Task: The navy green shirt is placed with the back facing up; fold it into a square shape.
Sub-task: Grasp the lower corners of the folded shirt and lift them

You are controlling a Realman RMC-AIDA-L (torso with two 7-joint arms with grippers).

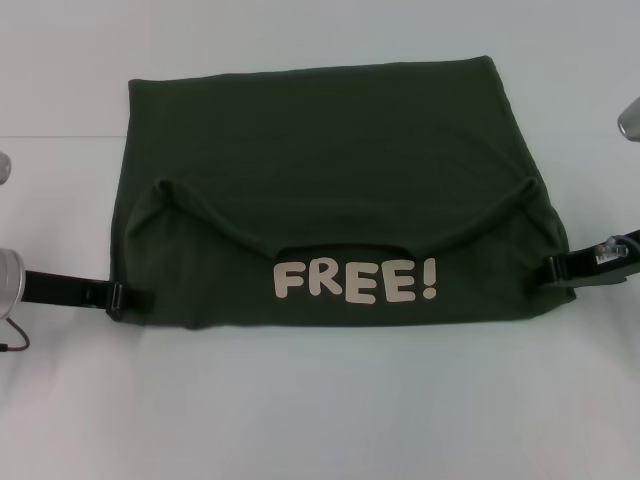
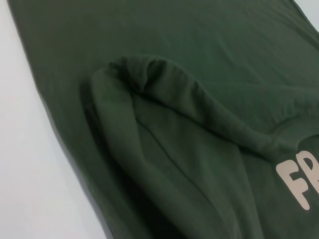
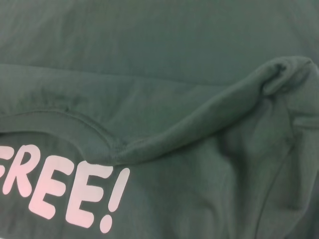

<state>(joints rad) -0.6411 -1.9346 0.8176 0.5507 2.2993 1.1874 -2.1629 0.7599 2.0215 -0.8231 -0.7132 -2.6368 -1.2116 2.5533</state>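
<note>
The navy green shirt (image 1: 330, 170) lies flat on the white table, much wider than either gripper. Its near part is doubled over, so the collar and the cream "FREE!" lettering (image 1: 355, 280) face up along the front edge. Raised fold ridges run from both upper flap corners toward the collar; one ridge (image 2: 149, 74) fills the left wrist view and another ridge (image 3: 279, 74) the right wrist view. My left gripper (image 1: 135, 298) reaches in low at the shirt's left edge, touching the cloth. At the right edge my right gripper (image 1: 560, 268) overlaps the cloth in the same way.
Bare white table (image 1: 320, 410) surrounds the shirt in front and on both sides. A metal arm part (image 1: 630, 120) shows at the far right edge, and the left arm's silver wrist (image 1: 8, 280) sits at the left edge.
</note>
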